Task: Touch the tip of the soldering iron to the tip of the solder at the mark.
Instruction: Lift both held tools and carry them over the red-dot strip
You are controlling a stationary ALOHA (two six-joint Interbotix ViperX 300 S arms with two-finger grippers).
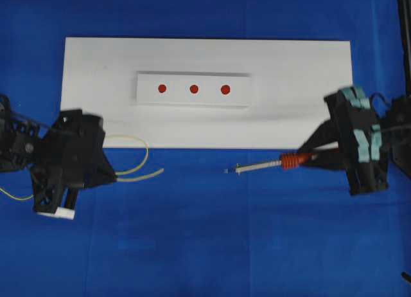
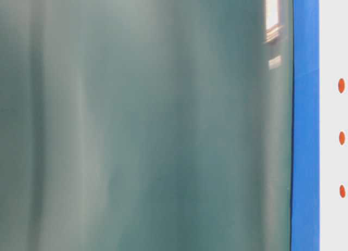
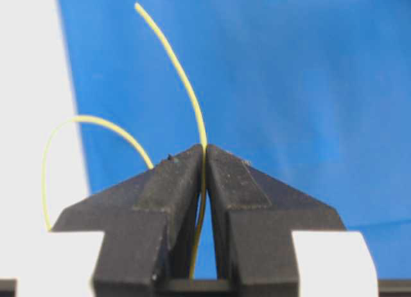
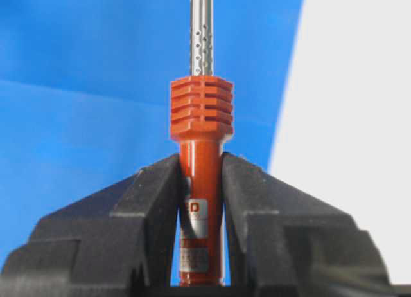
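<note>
My left gripper point(image 1: 114, 177) point(image 3: 205, 148) is shut on the solder point(image 3: 183, 78), a thin yellow wire. Its free end point(image 1: 154, 173) pokes right over the blue cloth, and a loop point(image 1: 138, 146) curls back toward the board. On the right, my right gripper point(image 1: 314, 157) point(image 4: 200, 157) is shut on the red-orange handle of the soldering iron point(image 1: 273, 164) point(image 4: 201, 120). Its silver shaft points left, with the tip point(image 1: 227, 171) over the blue cloth just below the board. Three red marks point(image 1: 194, 89) sit on a small white plate point(image 1: 146, 95). Both tips are off the plate.
A large white board point(image 1: 308, 72) lies on the blue cloth point(image 1: 205, 245) and carries the small plate. The table-level view is mostly filled by a blurred grey-green surface point(image 2: 147, 120), with the red marks point(image 2: 341, 138) at its right edge.
</note>
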